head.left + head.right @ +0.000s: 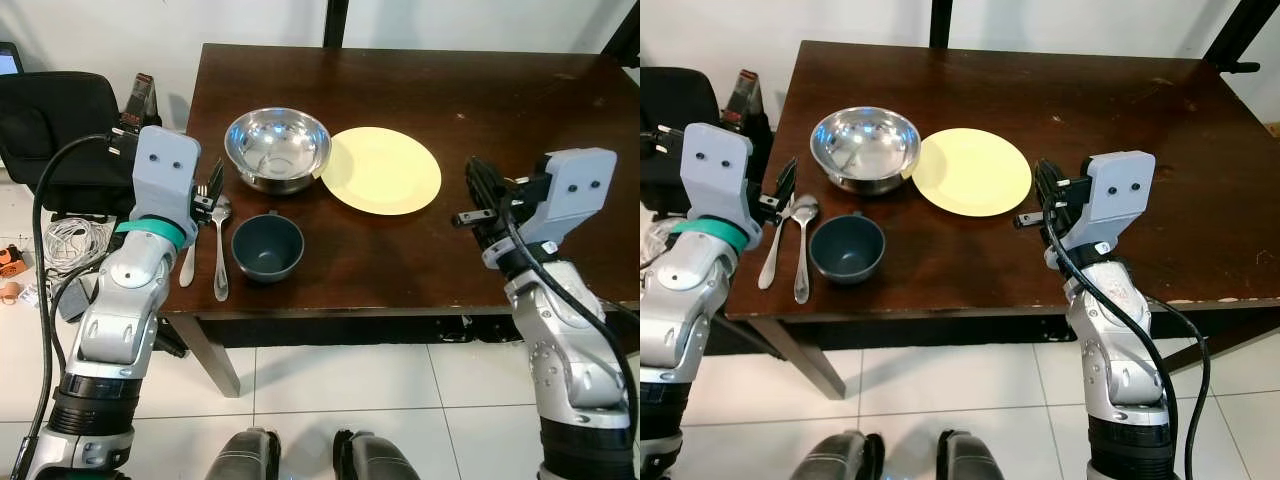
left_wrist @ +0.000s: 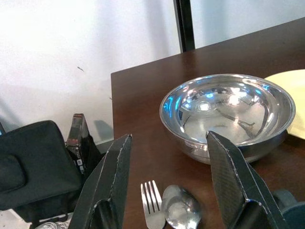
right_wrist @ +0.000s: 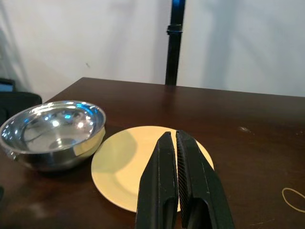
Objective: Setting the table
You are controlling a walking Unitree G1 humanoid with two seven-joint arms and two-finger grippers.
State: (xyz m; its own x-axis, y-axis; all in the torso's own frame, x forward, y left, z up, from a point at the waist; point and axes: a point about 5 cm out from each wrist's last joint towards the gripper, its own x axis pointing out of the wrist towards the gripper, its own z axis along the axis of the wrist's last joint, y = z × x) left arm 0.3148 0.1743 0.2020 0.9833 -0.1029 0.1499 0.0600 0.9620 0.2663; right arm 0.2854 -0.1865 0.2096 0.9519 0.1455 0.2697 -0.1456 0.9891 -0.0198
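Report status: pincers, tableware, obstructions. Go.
Left pincer open above fork and spoon. Right pincer shut, empty, beside yellow plate. Nothing blocking.

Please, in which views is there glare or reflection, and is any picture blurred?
Left wrist view: the steel bowl shows bright blue-white reflections, sharp. Left eye view: the same bowl glints, the dark table has a soft sheen. Right wrist view: the close right gripper looks slightly soft; the yellow plate is matte.

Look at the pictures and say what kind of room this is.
Probably a robot lab or workroom: a dark wooden table set with a round yellow plate, a shiny steel bowl and a small dark blue cup, over a white tiled floor.
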